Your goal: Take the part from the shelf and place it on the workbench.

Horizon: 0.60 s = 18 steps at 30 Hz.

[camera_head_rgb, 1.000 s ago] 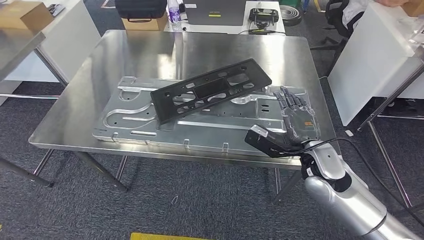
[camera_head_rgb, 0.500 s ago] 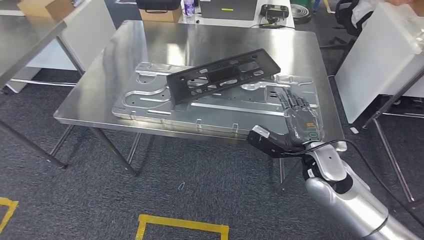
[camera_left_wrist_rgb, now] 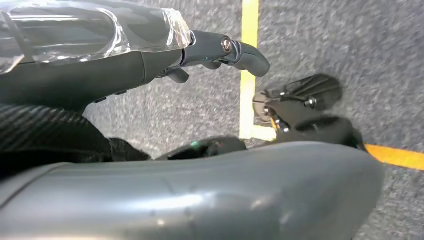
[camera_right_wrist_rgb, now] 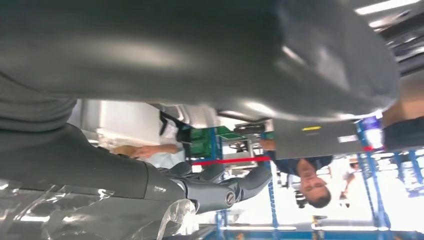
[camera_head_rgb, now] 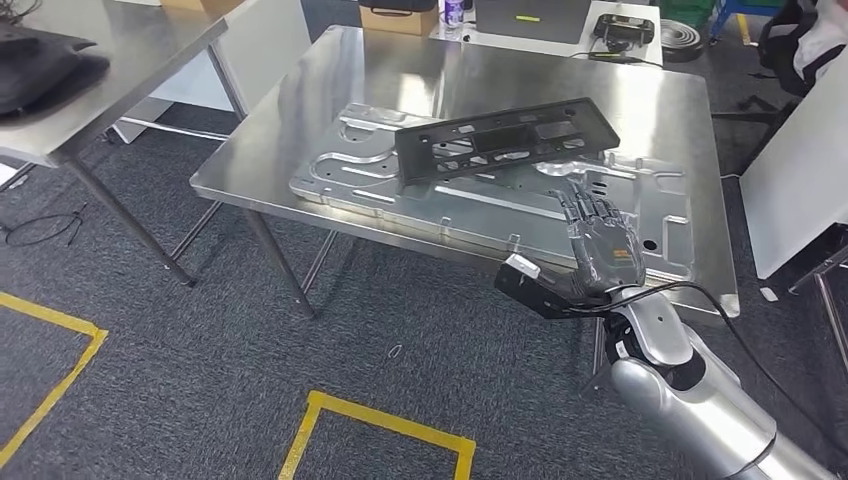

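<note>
Black plastic part (camera_head_rgb: 505, 140), long flat frame w/ rectangular cutouts, is laid flat and angled across the workbench (camera_head_rgb: 420, 75), just beyond the right hand (camera_head_rgb: 600, 245), not touched by it.

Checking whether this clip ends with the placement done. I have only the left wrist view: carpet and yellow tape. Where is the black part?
Observer: The black part lies on a silver plate on the steel workbench.
Operator: Is the right robot hand on it?
Observer: No. The right robot hand is apart from it, by the bench's near edge, fingers spread, holding nothing.
Operator: Anyone nearby?
Observer: The right wrist view shows a person in the background.
</note>
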Motion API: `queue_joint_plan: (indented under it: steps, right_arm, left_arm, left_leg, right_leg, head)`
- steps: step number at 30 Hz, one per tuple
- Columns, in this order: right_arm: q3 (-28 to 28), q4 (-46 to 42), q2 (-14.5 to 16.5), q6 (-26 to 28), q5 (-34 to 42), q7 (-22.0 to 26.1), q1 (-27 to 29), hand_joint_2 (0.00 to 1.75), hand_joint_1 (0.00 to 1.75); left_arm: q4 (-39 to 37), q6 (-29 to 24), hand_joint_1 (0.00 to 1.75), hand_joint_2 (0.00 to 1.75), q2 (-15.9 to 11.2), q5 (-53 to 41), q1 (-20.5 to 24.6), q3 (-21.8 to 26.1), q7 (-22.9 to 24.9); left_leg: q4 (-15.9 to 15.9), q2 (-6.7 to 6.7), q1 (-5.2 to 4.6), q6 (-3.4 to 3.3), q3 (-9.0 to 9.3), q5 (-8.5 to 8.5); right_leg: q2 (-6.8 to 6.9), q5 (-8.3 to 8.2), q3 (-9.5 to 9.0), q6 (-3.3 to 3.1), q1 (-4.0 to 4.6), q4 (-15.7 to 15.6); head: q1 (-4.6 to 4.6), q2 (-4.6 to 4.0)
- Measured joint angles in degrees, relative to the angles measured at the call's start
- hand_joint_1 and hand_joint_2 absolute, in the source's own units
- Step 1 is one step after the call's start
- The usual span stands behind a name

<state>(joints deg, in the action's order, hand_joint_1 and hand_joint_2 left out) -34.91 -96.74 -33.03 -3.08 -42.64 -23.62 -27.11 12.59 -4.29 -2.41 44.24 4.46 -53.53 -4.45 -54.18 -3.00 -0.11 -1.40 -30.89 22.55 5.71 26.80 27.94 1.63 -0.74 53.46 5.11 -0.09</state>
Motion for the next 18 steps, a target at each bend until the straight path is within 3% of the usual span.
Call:
queue_joint_plan:
  steps: [2, 4, 6, 8, 9, 10, 11, 12, 14, 16, 18]
  right_arm:
    - [0.0, 0.0, 0.1, 0.1, 0.0, 0.1, 0.0, 0.00, 0.00]
    - [0.1, 0.0, 0.1, 0.2, 0.0, 0.1, 0.0, 0.00, 0.00]
    - [0.1, 0.0, 0.0, 0.3, 0.0, 0.1, 0.1, 0.00, 0.00]
    - [0.1, 0.1, -0.1, 0.3, 0.0, 0.1, 0.4, 0.00, 0.00]
    - [0.1, 0.1, -0.1, 0.3, 0.0, 0.1, 0.6, 0.00, 0.00]
    - [0.1, 0.1, -0.1, 0.3, 0.0, 0.1, 0.6, 0.00, 0.00]
    - [0.1, 0.1, -0.1, 0.3, 0.0, 0.1, 0.7, 0.00, 0.00]
    - [0.1, 0.1, -0.1, 0.3, 0.0, 0.1, 0.6, 0.00, 0.00]
    - [0.2, 0.1, -0.2, 0.3, 0.0, 0.1, 0.6, 0.00, 0.00]
    - [0.2, 0.1, -0.3, 0.3, 0.0, 0.1, 0.6, 0.00, 0.00]
    - [0.3, 0.1, -0.3, 0.3, 0.0, 0.1, 0.6, 0.00, 0.00]
  left_arm:
    - [0.0, 0.0, 0.00, 0.00, -0.1, 0.0, -0.3, -0.1, 0.0]
    - [0.0, -0.1, 0.00, 0.00, -0.1, 0.0, -0.3, -0.2, 0.0]
    - [0.0, -0.2, 0.00, 0.00, -0.1, 0.0, -0.2, -0.2, 0.0]
    - [0.0, -0.2, 0.00, 0.00, -0.1, 0.0, -0.1, -0.3, 0.0]
    - [0.0, -0.2, 0.00, 0.00, -0.1, 0.0, -0.1, -0.4, 0.0]
    - [0.0, -0.3, 0.00, 0.00, -0.1, 0.0, -0.1, -0.5, 0.0]
    - [0.0, -0.4, 0.00, 0.00, -0.1, 0.0, -0.1, -0.5, 0.1]
    - [0.0, -0.4, 0.00, 0.00, -0.1, 0.1, 0.0, -0.6, 0.1]
    - [0.0, -0.5, 0.00, 0.00, -0.1, 0.1, 0.2, -0.6, 0.2]
    - [0.0, -0.5, 0.00, 0.00, -0.1, 0.1, 0.3, -0.7, 0.2]
    - [0.0, -0.6, 0.00, 0.00, -0.1, 0.1, 0.2, -0.7, 0.2]
  left_leg:
    - [0.8, 0.67, -0.11, -0.70, -0.22, -0.04]
    - [1.5, 1.80, 0.17, -1.44, -0.38, -0.65]
    - [2.0, 2.90, 0.40, -2.00, -0.55, -1.17]
    - [1.8, 4.14, 0.34, -2.25, -0.97, -1.41]
    - [1.7, 4.83, 0.30, -2.26, -1.15, -1.49]
    - [1.6, 5.54, 0.29, -2.23, -1.30, -1.56]
    - [1.4, 6.26, 0.31, -2.17, -1.40, -1.58]
    - [1.1, 6.99, 0.35, -2.08, -1.54, -1.56]
    - [0.1, 8.33, 0.26, -1.64, -2.31, -1.49]
    - [-0.5, 9.59, 0.32, -0.91, -3.38, -1.71]
    - [-0.7, 10.31, 0.58, -0.17, -4.12, -1.94]
  right_leg:
    - [0.85, -0.14, 0.09, 0.70, 0.12, -0.1]
    - [-0.85, 1.00, 0.76, 1.25, 0.02, 1.3]
    - [-4.03, 4.43, 3.56, 1.44, -0.09, 7.2]
    - [-5.29, 7.69, 7.51, 1.51, -0.06, 15.3]
    - [-5.44, 7.94, 8.61, 1.56, -0.07, 17.3]
    - [-5.52, 7.02, 8.63, 1.59, -0.10, 17.2]
    - [-5.74, 5.08, 7.46, 1.58, -0.16, 14.6]
    - [-6.62, 2.78, 5.56, 1.57, -0.30, 10.5]
    - [-9.24, 0.09, 2.54, 1.45, -0.60, 3.6]
    - [-10.13, -0.06, 2.13, 1.14, -0.54, 1.8]
    - [-8.58, -0.38, 2.37, 0.48, -0.52, 1.7]
  head:
    - [-0.05, 0.00]
    - [-0.14, 0.00]
    - [-0.30, 0.00]
    - [-0.34, 0.00]
    - [-0.35, 0.00]
    - [-0.35, 0.00]
    - [-0.35, 0.00]
    - [-0.35, 0.00]
    - [-0.34, 0.00]
    - [-0.35, 0.00]
    - [-0.39, 0.00]
